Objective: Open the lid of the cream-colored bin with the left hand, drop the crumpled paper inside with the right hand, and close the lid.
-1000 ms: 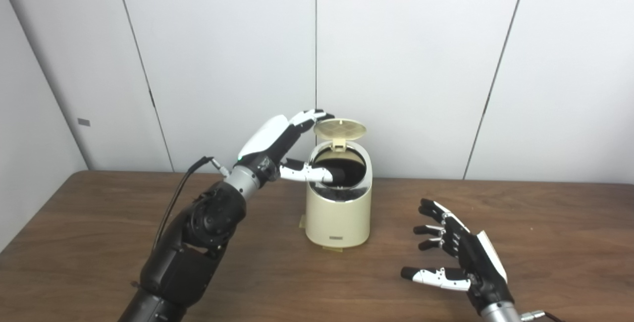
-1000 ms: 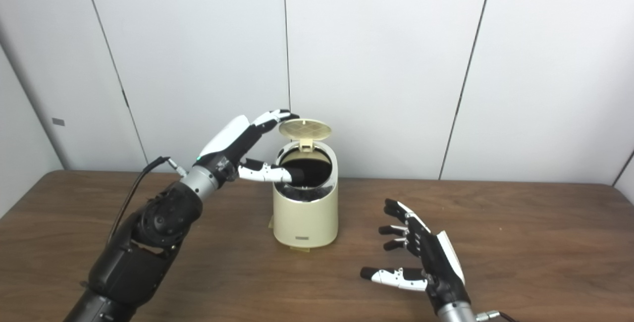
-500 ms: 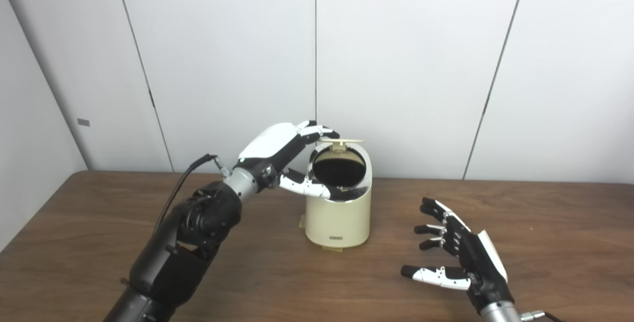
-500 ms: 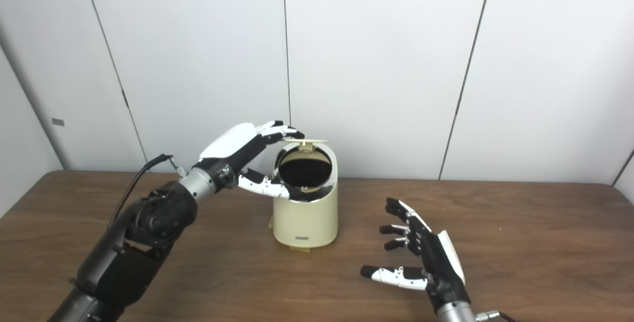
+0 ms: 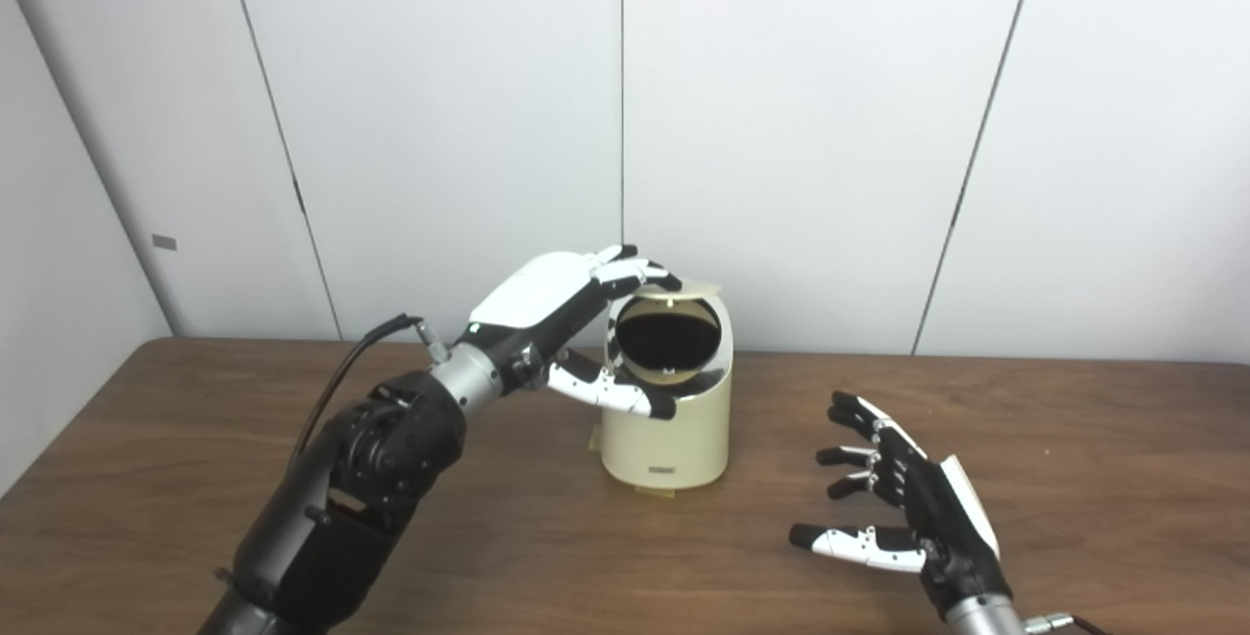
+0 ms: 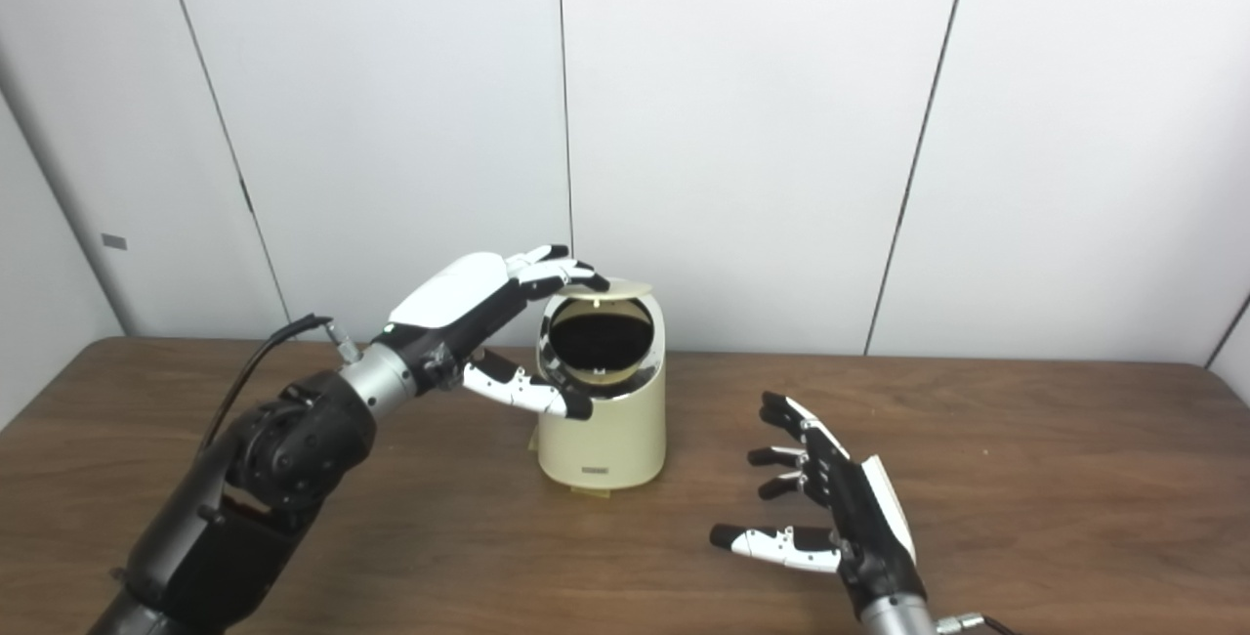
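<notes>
The cream-colored bin stands on the table near the back wall, its round mouth dark inside. Its lid lies almost flat over the top, still ajar above the mouth. My left hand is open; its fingertips press on the lid's left edge, while the thumb reaches across the bin's front just under the mouth. My right hand rests open and empty above the table, right of the bin. No crumpled paper shows anywhere; the bin's inside is too dark to read.
The brown wooden table runs wide to both sides, with white wall panels close behind the bin. A black cable loops off my left wrist.
The lid has swung down from standing upright to nearly flat under my left fingers. My left thumb came out of the bin's mouth and dropped to its front. The right hand stayed put.
</notes>
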